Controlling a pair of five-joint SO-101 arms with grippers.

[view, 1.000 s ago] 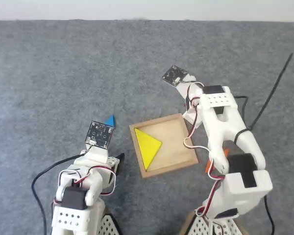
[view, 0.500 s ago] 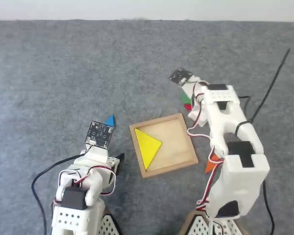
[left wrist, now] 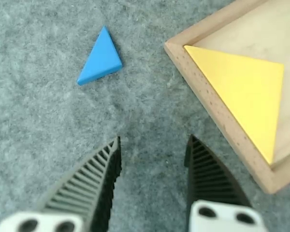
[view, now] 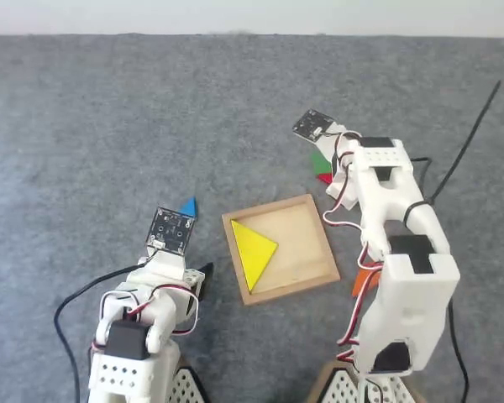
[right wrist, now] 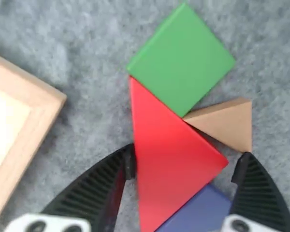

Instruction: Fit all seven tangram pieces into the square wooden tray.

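- R arm has swung off the tray edge to the loose pcs beyond its far corner.
- R gripper is wide, jaws each side of the red triangle, not closed yet.
- Green square touches the red one.
- L gripper is wide and empty, unmoved, near the blue triangle.
- Tray holds the yellow triangle; six pcs remain, and red is probably next.

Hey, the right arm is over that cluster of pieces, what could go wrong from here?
The open right gripper straddles the red triangle, which touches the green square, tan triangle and purple piece; closing may shove or pinch those neighbours too. Its slanted edges could also let it twist out of the grip.
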